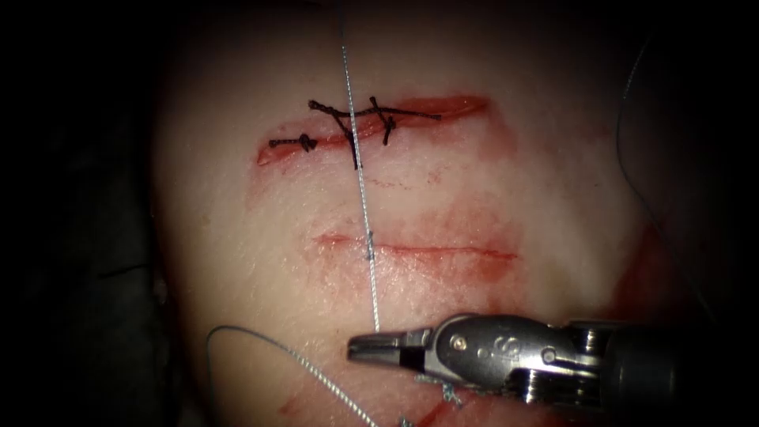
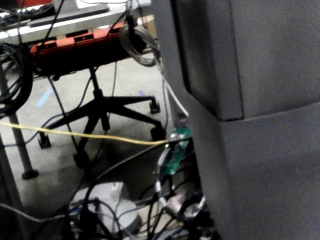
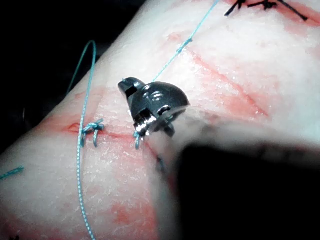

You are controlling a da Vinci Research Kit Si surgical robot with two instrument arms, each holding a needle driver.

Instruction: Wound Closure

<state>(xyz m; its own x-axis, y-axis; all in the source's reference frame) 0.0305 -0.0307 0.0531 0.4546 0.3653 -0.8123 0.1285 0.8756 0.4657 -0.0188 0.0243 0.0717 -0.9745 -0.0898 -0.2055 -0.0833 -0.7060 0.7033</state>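
Observation:
The tissue (image 1: 237, 237) carries three cuts. Dark knotted stitches (image 1: 356, 119) close the upper cut. A pale thread (image 1: 360, 174) runs taut from the top edge of the endoscope view, over those stitches and through the middle cut (image 1: 443, 253), down to my right tool (image 1: 357, 346). That tool comes in low from the right, and its jaws are shut on the thread just below the middle cut. In the right wrist view the same tool (image 3: 131, 89) holds the thread (image 3: 172, 57) above a lower cut (image 3: 112, 134) with small knots (image 3: 92, 129).
A slack loop of thread (image 1: 261, 340) lies on the tissue at the lower left. Red fluid (image 1: 474, 229) smears the tissue around the middle cut. A thin dark strand (image 1: 624, 134) curves along the right edge. The left wrist view holds an office chair (image 2: 107, 107) and cables.

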